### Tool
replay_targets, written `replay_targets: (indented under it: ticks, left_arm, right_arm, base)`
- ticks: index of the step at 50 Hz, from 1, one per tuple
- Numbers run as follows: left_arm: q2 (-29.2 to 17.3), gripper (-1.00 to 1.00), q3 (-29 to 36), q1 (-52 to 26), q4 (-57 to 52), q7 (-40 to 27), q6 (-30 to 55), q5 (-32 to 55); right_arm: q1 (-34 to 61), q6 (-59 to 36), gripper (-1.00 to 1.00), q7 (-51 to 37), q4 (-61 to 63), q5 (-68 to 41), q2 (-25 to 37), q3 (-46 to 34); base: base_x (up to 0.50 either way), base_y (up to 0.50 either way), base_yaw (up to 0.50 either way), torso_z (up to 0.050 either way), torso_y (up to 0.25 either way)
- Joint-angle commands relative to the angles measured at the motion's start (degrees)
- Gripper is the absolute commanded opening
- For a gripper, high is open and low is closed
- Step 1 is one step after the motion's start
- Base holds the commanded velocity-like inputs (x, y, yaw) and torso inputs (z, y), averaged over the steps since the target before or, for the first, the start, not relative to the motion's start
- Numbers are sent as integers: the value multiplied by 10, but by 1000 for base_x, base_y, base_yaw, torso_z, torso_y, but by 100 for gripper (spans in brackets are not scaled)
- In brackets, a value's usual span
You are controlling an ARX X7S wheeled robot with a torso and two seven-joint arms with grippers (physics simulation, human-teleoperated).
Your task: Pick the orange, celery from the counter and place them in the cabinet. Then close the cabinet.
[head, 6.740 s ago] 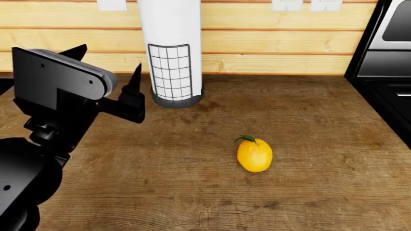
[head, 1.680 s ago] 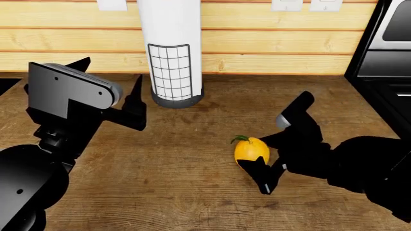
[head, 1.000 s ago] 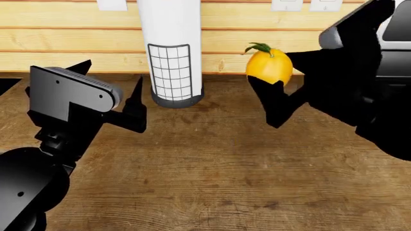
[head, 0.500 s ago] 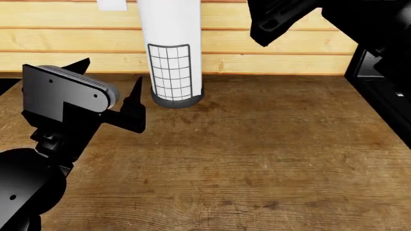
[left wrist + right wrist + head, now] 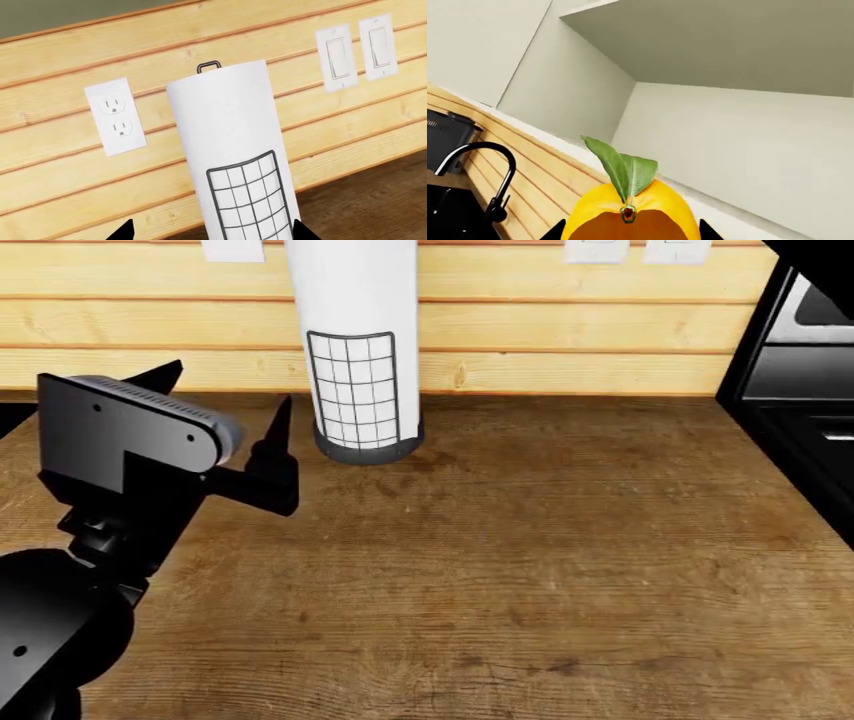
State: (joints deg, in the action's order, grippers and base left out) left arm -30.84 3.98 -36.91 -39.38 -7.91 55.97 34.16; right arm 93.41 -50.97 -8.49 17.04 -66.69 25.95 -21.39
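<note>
The orange (image 5: 627,200), yellow with a green leaf at its stem, fills the near part of the right wrist view. My right gripper (image 5: 630,231) is shut on it, a black fingertip on each side, held high in front of the pale cabinet. The head view shows neither the orange nor that gripper. Only a black bit of the right arm (image 5: 811,250) shows in its top right corner. My left gripper (image 5: 234,380) hovers open and empty over the left of the brown wooden counter (image 5: 534,570), pointing at the paper towel roll (image 5: 233,165). The celery is out of view.
A white paper towel roll (image 5: 354,340) stands at the back of the counter against the wooden plank wall. A black stove front (image 5: 801,420) borders the counter on the right. A black faucet (image 5: 494,170) shows in the right wrist view. An outlet (image 5: 122,116) and switches (image 5: 353,55) are on the wall.
My right gripper closed on the orange on the counter, lifted it and carried it up and right out of the head view. The left arm has barely moved.
</note>
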Motion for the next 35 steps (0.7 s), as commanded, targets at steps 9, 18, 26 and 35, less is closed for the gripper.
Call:
replay_targets:
  ticks: [9, 18, 26, 35]
  left_arm:
    - [-2, 100, 0, -1, 5, 2, -8, 2]
    - [-4, 100, -1, -13, 2, -1, 3, 9]
    - [-4, 100, 2, -19, 3, -1, 4, 11]
    - [-5, 100, 4, -20, 6, 0, 0, 10]
  right_arm:
    - [93, 67, -100, 54, -133, 119, -81, -50]
    - [143, 109, -100, 61, -234, 202, -110, -86]
    - [184, 149, -100, 77, -340, 256, -140, -110]
    - [220, 180, -100, 104, -443, 283, -174, -127]
  base:
    - [0, 0, 0, 0, 0]
    - [0, 0, 0, 0, 0]
    - [0, 0, 0, 0, 0]
    - [0, 0, 0, 0, 0]
